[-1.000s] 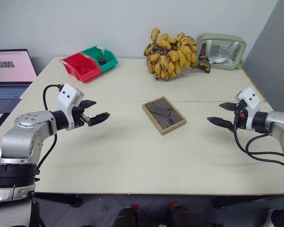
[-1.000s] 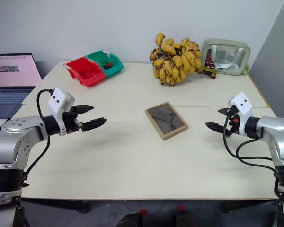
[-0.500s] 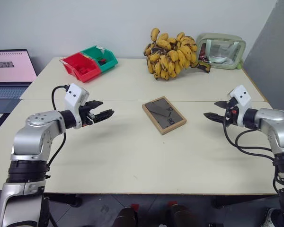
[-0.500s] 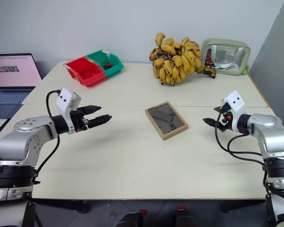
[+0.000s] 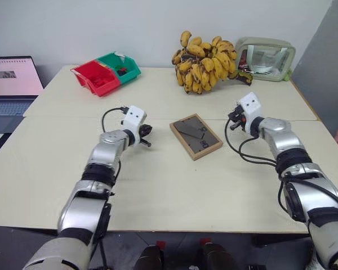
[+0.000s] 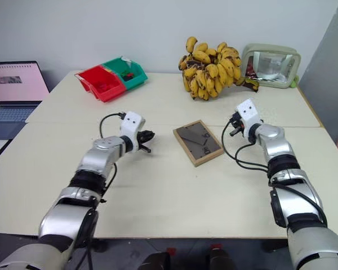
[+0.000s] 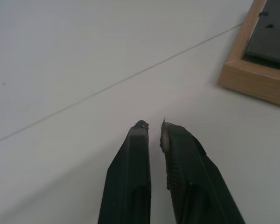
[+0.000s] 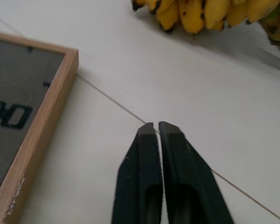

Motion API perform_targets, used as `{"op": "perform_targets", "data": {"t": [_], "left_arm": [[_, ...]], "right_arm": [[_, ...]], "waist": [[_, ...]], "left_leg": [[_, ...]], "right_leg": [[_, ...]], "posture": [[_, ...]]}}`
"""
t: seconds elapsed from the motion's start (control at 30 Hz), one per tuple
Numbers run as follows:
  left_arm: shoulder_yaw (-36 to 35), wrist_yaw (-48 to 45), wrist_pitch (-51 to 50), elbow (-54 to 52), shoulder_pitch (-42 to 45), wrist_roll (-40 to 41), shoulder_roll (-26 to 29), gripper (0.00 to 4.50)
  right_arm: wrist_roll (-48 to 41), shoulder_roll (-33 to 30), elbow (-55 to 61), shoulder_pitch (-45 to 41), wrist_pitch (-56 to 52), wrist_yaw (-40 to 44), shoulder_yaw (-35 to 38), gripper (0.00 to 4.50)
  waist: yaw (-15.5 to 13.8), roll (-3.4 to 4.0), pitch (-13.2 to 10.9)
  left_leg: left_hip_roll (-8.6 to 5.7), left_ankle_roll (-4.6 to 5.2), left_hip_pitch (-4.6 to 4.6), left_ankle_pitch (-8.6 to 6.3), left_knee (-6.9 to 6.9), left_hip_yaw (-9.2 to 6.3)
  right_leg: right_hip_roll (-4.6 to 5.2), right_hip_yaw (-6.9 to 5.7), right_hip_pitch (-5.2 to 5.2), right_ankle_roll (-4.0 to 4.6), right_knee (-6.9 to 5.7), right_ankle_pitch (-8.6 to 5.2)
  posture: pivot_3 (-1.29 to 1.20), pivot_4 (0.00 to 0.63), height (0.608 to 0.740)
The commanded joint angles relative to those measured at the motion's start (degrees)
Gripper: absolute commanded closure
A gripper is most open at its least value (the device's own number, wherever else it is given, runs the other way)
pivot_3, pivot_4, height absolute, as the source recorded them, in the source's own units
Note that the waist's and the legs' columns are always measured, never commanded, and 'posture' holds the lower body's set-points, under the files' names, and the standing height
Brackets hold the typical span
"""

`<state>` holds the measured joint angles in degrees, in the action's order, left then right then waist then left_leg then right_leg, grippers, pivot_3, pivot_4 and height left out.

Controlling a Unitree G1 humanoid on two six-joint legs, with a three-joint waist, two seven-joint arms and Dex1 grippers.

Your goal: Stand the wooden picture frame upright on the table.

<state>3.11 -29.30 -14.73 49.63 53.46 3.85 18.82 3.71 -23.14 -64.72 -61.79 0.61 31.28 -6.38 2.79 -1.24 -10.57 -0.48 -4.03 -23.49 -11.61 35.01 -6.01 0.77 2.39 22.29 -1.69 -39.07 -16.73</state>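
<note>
Wooden picture frame (image 5: pixel 195 136) face-down, picture hidden, left fingers (image 7: pixel 137 154) closed, right fingers (image 8: pixel 147 154) closed

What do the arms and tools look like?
Both arms are silver-grey segmented shells with black joint bands. Each wrist carries a white block with small dark dots, and loose black cables loop beside it. The left tool and right tool each have two tapered black fingers.

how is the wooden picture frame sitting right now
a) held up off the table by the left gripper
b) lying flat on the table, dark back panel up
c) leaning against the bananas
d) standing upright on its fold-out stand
b: the wooden picture frame lies flat on the table with its dark back panel facing up, between the left gripper and the right gripper, neither of which holds it.
</note>
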Motion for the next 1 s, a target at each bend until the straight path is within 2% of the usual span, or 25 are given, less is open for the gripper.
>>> {"op": "perform_targets", "data": {"t": [0.03,0.23,0.43,0.63,0.77,1.0], "left_arm": [[0.5,1.3,4.1,5.4,4.2,-1.9,-2.9,4.48],[2.3,0.0,3.0,9.3,5.5,-4.3,-6.4,4.48],[3.6,-4.1,0.1,3.2,1.4,-4.9,-5.8,4.48],[4.8,-7.0,-9.3,-14.0,-7.8,-4.0,-3.8,4.48],[7.4,-10.3,-16.6,-28.7,-16.0,-3.8,-0.4,4.48],[5.8,-10.8,-28.9,-47.5,-26.9,-1.2,5.2,4.48]], "right_arm": [[3.7,1.7,-4.6,-1.5,4.1,-2.9,-1.7,4.50],[5.7,6.2,-5.7,-1.6,5.9,-2.9,-2.8,4.50],[3.7,8.7,-1.2,-0.3,5.7,0.4,-1.3,4.50],[2.7,10.8,11.7,6.4,1.0,5.0,-2.7,4.50],[1.8,11.6,24.6,13.0,-5.0,8.2,-3.9,4.50],[-0.6,11.8,44.8,23.8,-16.2,14.1,-7.6,4.50]], "waist": [[0.1,0.00,0.0],[0.6,0.00,0.0],[0.7,0.01,0.0],[1.0,0.04,0.1],[1.9,0.08,0.1],[2.3,0.12,0.1]], "left_leg": [[-0.02,-0.01,-0.02,0.00,0.00,0.00],[-0.01,-0.17,-0.02,0.10,0.00,-0.01],[-0.01,-0.17,0.08,0.10,0.04,-0.01],[0.04,-0.18,0.13,0.10,0.04,-0.01],[0.07,-0.16,0.22,0.09,0.04,0.00],[0.11,0.03,0.60,-0.02,0.01,0.11]], "right_leg": [[0.01,0.00,0.01,0.00,0.01,0.00],[0.02,0.00,0.03,-0.01,-0.06,0.00],[-0.03,0.03,0.02,-0.01,-0.27,0.00],[-0.03,0.06,0.01,-0.01,-0.35,0.00],[-0.04,0.09,0.00,-0.01,-0.48,-0.01],[-0.18,0.23,-0.22,0.00,-0.62,-0.03]], "posture": [[0.00,0.150,0.740],[0.00,0.150,0.740],[0.00,0.150,0.740],[0.00,0.150,0.740],[0.00,0.150,0.740],[0.00,0.150,0.740]]}}
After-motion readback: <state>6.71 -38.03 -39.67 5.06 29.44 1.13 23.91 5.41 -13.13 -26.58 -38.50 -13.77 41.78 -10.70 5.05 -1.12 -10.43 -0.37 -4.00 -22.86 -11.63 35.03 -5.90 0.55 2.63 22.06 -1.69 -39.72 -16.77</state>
